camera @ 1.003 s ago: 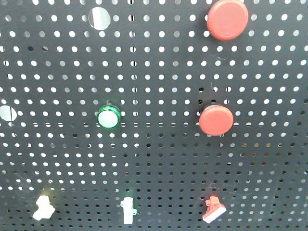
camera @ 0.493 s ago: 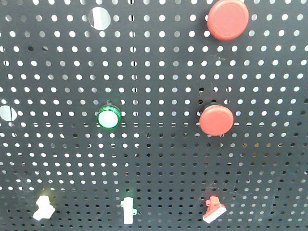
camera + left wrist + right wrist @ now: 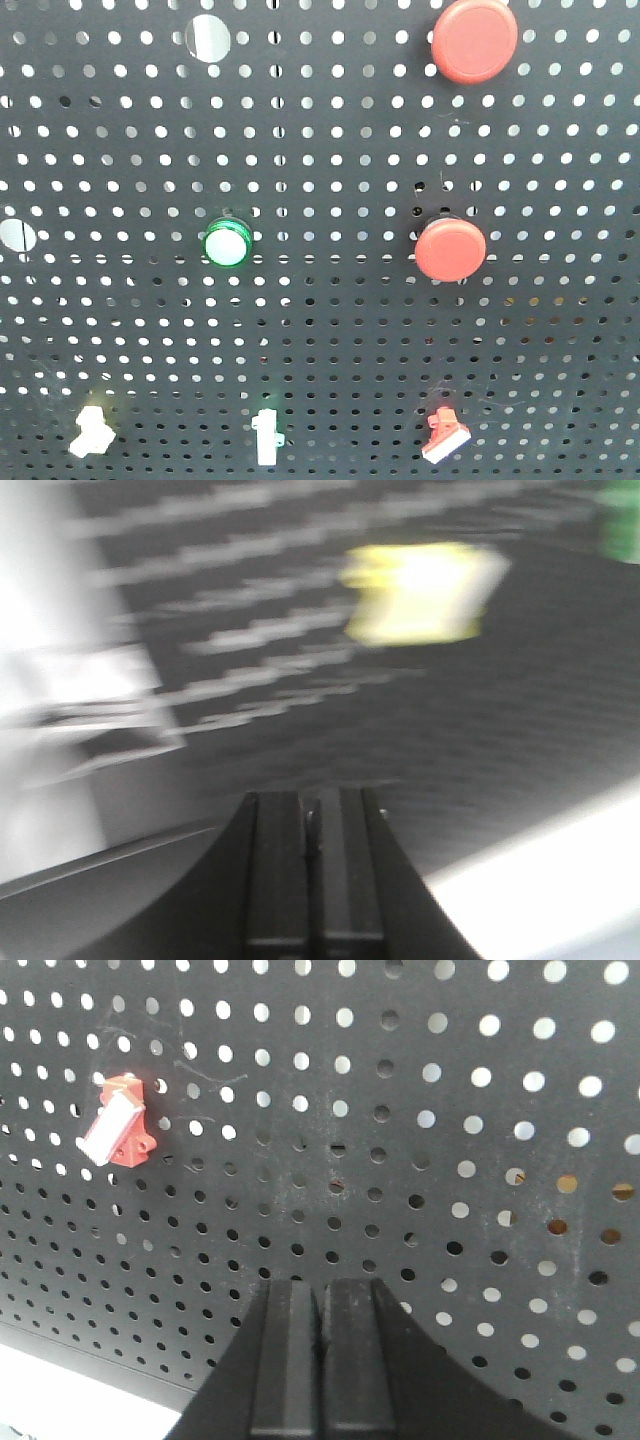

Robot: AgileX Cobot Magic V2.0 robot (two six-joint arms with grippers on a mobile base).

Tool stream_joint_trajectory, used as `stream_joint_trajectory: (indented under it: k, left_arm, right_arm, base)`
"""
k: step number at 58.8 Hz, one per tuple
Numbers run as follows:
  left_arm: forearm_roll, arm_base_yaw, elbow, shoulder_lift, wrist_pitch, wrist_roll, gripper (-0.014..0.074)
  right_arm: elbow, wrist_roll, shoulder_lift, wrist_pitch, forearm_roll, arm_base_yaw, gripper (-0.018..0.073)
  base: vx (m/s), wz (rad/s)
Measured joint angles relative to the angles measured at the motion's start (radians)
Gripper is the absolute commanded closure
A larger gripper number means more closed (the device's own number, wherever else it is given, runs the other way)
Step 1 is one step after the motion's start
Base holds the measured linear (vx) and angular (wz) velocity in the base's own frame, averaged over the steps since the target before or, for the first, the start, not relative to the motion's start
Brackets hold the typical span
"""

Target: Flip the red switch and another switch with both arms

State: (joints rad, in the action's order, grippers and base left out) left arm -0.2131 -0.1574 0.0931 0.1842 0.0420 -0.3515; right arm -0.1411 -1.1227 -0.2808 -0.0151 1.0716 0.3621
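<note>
Both tools' jaws together: left tool (image 3: pixel 312 825), right tool (image 3: pixel 320 1305).

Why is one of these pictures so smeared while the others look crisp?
The left wrist view is streaked with motion blur: the small pale yellow toggle lever is a glowing smudge and the board's holes stretch into lines. The right wrist view is sharp, showing the small red toggle lever clearly. The front view is crisp too, with light shining through the black perforated board.

Both grippers closed — left gripper (image 3: pixel 312 825), right gripper (image 3: pixel 322 1310).
</note>
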Motion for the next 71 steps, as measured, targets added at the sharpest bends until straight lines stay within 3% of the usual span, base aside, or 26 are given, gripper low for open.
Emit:
stream_joint_trajectory:
  k: [7,16,28,71]
  left_arm:
    - [0.052,0.067,-0.096,-0.084,-0.036,0.11,0.0594]
    - [0.098,0.088,-0.119,-0.185,0.006,0.196,0.0594]
    - [0.139,0.091,-0.119,-0.194,0.04,0.211,0.0594]
    - [0.143,0.091,-0.119,-0.194,0.044,0.212,0.0594]
  right_arm:
    - [0.0,0.0,0.0,0.0,0.001,0.0,0.0566]
    - [0.0,0.0,0.0,0.0,0.001,0.0,0.0566]
    - [0.0,0.0,0.0,-0.001,0.001,0.0,0.0566]
    - [0.0,0.0,0.0,-0.001,0.001,0.0,0.0566]
  base:
    - [0.0,0.0]
    - [0.0,0.0]
    - [0.0,0.0]
    - [0.0,0.0]
